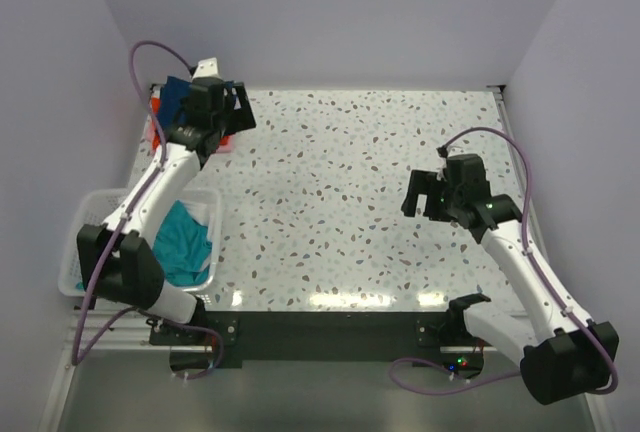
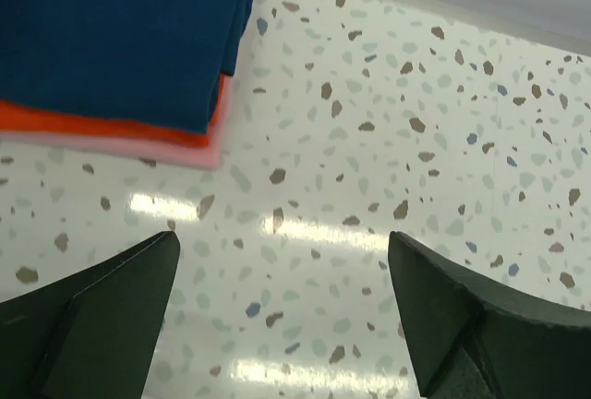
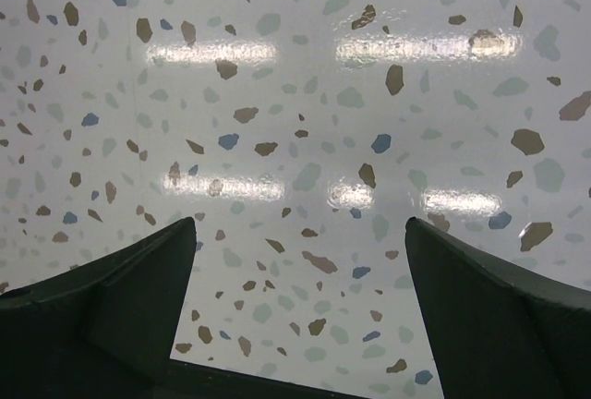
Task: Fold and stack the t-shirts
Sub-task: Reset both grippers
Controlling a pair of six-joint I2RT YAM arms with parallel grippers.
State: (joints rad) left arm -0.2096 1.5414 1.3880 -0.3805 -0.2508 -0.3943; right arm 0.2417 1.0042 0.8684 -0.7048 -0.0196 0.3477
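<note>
A folded stack lies at the table's far left corner: a navy t-shirt point(image 2: 120, 30) on top, an orange-red one point(image 2: 111, 126) under it, a pink one point(image 2: 166, 151) at the bottom. In the top view the stack point(image 1: 175, 102) is partly hidden by my left arm. A teal t-shirt point(image 1: 185, 242) lies crumpled in the white basket point(image 1: 92, 214). My left gripper point(image 2: 282, 270) is open and empty just beside the stack, also seen from above point(image 1: 232, 107). My right gripper point(image 3: 300, 242) is open and empty over bare table at the right point(image 1: 415, 195).
The speckled terrazzo table point(image 1: 340, 202) is walled by pale lilac panels at the back and sides. The white slatted basket stands at the near left edge beside the left arm's base. A dark base bar runs along the near edge.
</note>
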